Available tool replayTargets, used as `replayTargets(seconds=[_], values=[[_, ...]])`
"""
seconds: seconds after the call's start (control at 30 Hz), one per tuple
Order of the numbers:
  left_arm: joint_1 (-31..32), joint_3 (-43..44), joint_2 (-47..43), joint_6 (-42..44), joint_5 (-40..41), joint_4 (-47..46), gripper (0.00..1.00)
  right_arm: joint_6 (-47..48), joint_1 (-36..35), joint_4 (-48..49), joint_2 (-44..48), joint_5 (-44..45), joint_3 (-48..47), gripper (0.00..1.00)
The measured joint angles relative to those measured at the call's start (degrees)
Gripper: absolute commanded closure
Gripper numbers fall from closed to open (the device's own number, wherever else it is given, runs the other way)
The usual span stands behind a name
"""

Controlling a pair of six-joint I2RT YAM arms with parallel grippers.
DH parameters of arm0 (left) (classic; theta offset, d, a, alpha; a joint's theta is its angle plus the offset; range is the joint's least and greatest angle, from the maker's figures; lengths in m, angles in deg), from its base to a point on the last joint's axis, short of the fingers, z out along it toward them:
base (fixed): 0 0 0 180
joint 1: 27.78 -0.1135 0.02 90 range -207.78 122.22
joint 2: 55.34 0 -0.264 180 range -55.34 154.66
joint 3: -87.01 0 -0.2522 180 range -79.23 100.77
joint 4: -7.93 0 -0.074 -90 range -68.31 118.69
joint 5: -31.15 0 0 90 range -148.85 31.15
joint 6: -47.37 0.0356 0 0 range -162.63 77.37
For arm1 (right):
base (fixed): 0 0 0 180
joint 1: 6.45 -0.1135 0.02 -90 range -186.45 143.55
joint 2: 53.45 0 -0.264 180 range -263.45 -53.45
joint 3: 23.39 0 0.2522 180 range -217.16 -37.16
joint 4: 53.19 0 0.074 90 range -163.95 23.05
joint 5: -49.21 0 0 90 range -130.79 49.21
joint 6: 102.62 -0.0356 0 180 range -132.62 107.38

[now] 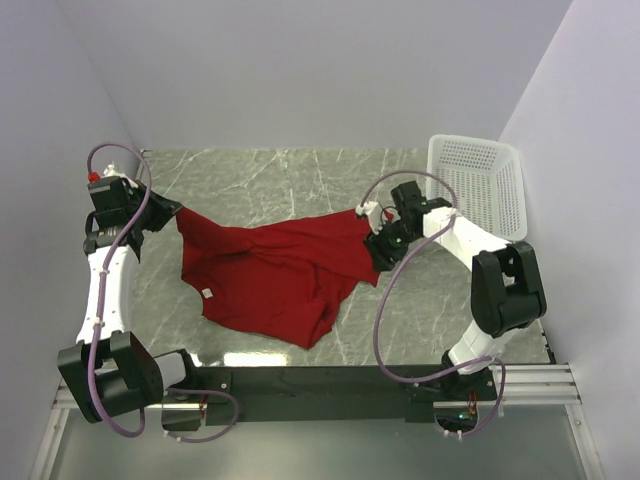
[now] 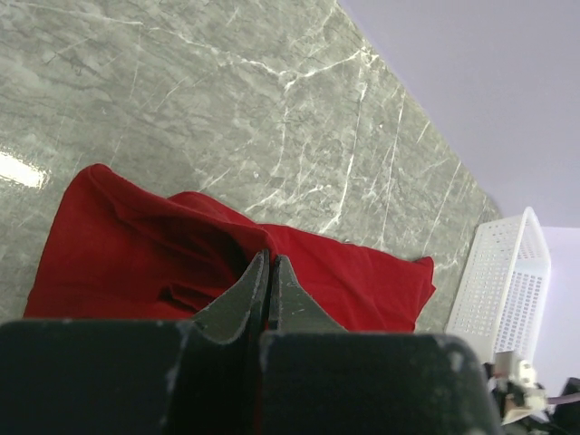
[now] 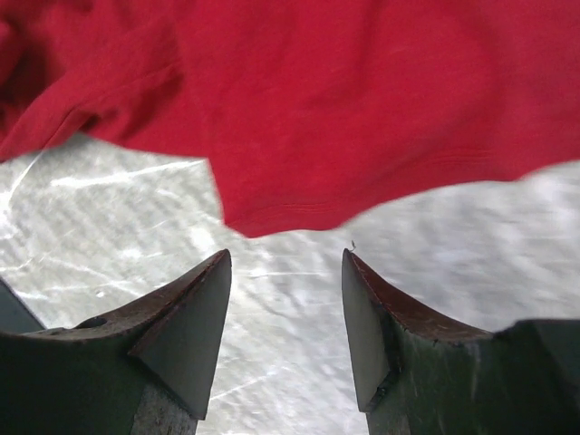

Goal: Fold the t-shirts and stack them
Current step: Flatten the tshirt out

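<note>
A deep red t-shirt lies crumpled on the marble table, its white neck tag showing near the left. My left gripper is shut on the shirt's far left corner and holds it stretched; in the left wrist view the fingertips are pressed together with a sliver of red cloth between them and the shirt beyond. My right gripper is open and empty at the shirt's right edge. In the right wrist view the shirt's hem lies just ahead of the fingertips, not between them.
A white mesh plastic basket stands tilted at the back right, also seen in the left wrist view. Grey walls close in on the left, back and right. A black rail runs along the near edge.
</note>
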Motion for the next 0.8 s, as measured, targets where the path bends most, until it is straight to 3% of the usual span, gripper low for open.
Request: replayTargets(seconds=[0.4,0.5,0.53,0.6,0.8], values=[[0.00,0.00,-0.02,-0.02,-0.07,0.00,0.99,-5.86,-7.63,6.12,-3.56,8.96,6.36,0.44],[0.00,0.00,-0.02,-0.02,-0.07,-0.02,0.99,-7.06,-8.17,7.74,-4.07,11.02,6.27,0.67],[0.00,0.00,-0.02,-0.02,-0.07,-0.02,0.99,-7.23,-8.37,8.15,-4.31,11.78,6.08,0.85],[0.00,0.00,-0.02,-0.02,-0.07,-0.04,0.99,-7.82,-8.70,8.79,-4.59,12.52,5.90,1.00],[0.00,0.42,-0.26,-0.44,0.02,0.04,0.99,-6.84,-8.44,6.05,-2.01,12.90,5.62,1.00]])
